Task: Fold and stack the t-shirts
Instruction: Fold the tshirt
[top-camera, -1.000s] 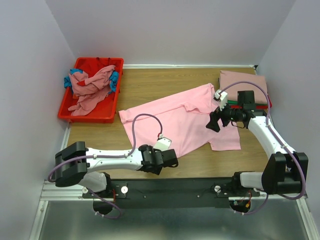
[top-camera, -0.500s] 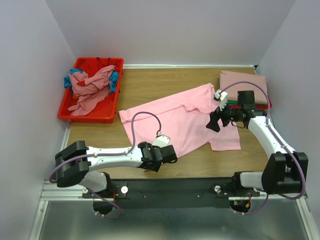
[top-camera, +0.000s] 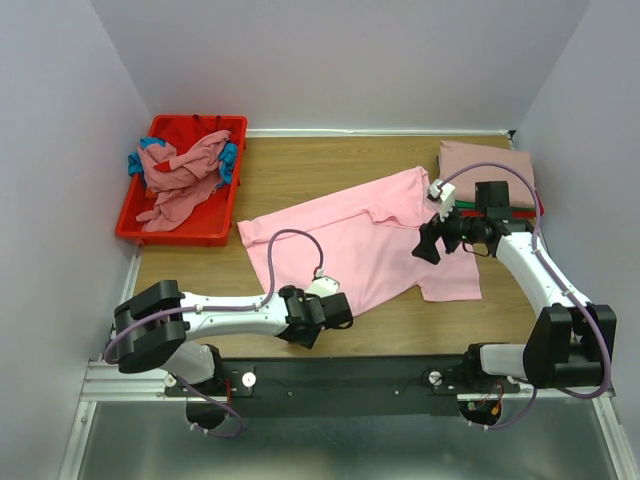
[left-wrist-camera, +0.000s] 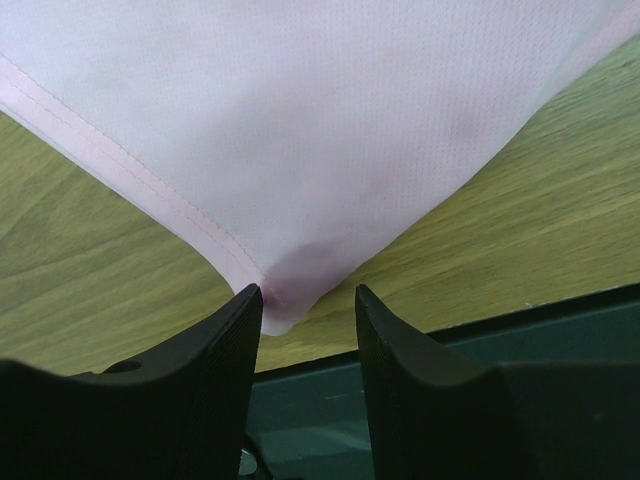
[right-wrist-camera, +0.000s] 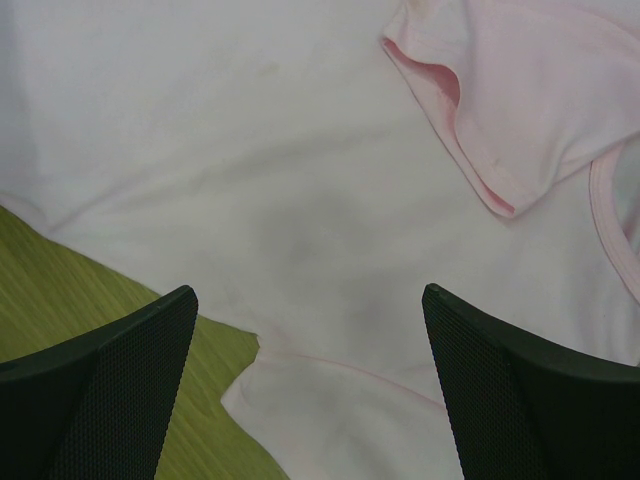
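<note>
T-shirts are seen in three places on the wooden counter (top-camera: 330, 170). Well to the left of the pink t-shirt (top-camera: 360, 240), a dusty rose t-shirt (top-camera: 185, 180) and a teal t-shirt (top-camera: 135, 162) are heaped, crumpled together, in a red bin (top-camera: 175, 236).

The pink t-shirt is spread flat and askew across the middle of the counter, with one sleeve (right-wrist-camera: 480, 110) turned in over its body. At the pink t-shirt's near corner the left pincer (left-wrist-camera: 308, 298) is set low. Its fingers are parted by a narrow gap and the tip of the hem corner lies between them. The corner is not seen to be pinched.

Over the right part of the pink t-shirt the right pincer (right-wrist-camera: 308, 290) is held with its fingers spread wide, and nothing is gripped in it.

To the right of the pink t-shirt, near it, a folded stack (top-camera: 487, 165) is placed. A dusty rose shirt is on top, and green and red edges (top-camera: 525, 212) are seen under it.
</note>
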